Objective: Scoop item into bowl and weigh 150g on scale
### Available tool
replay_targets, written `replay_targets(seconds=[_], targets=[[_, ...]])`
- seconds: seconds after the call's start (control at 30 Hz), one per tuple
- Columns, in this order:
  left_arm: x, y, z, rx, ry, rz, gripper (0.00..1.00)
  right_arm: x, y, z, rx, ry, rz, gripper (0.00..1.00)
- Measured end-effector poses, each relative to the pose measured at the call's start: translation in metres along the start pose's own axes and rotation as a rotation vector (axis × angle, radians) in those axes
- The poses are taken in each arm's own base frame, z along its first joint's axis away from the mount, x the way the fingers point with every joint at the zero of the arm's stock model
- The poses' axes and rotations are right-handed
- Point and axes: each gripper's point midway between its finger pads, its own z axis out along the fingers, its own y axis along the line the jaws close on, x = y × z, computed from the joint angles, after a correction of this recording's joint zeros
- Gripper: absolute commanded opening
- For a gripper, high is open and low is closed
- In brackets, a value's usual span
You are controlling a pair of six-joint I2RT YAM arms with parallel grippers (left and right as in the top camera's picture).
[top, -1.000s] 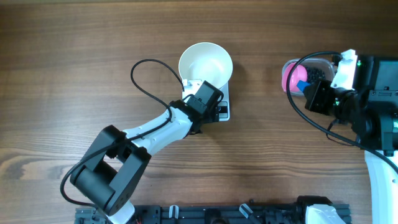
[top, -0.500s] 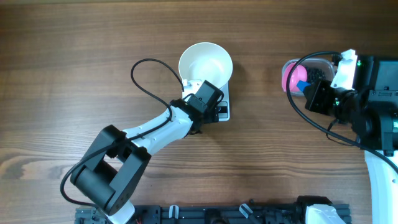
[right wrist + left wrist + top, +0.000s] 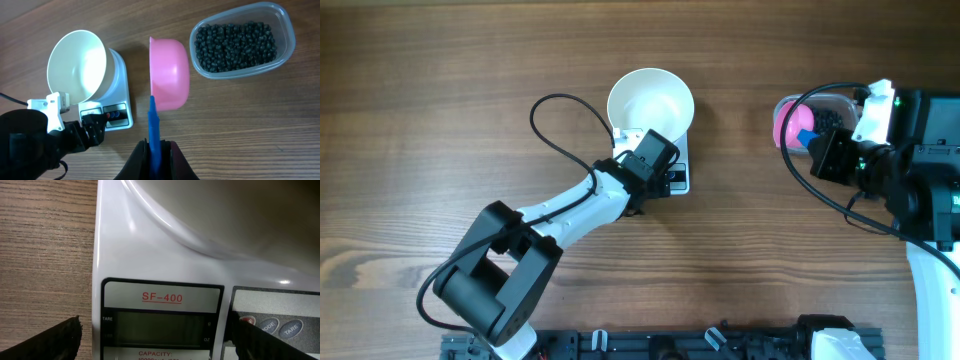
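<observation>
The white bowl sits empty on the white scale. My left gripper is open just above the scale's blank display, one finger on each side; the right fingertip is at the red button. My right gripper is shut on the blue handle of a pink scoop, held on edge above the table. The item, small black beans, fills a clear tub beside the scoop.
A black cable loops from the left arm over the wooden table. The right arm's body takes up the right edge. A black rail runs along the front edge.
</observation>
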Motion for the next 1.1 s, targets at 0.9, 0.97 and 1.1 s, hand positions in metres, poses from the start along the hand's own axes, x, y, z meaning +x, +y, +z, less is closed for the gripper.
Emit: replay_targets(seconds=[0.9,0.97,1.1], targets=[[0.0009,-0.0005,0.0051,-0.007,0.007,0.002,1.0,0.0001,0.0,0.0,0.0,0.0,0.0,0.04],[0.0009,-0.0005,0.0051,-0.007,0.007,0.002,1.0,0.0,0.0,0.0,0.0,0.0,0.0,0.04],[0.001,-0.0006,0.0051,-0.007,0.007,0.002,1.0,0.0,0.0,0.0,0.0,0.0,0.0,0.04]])
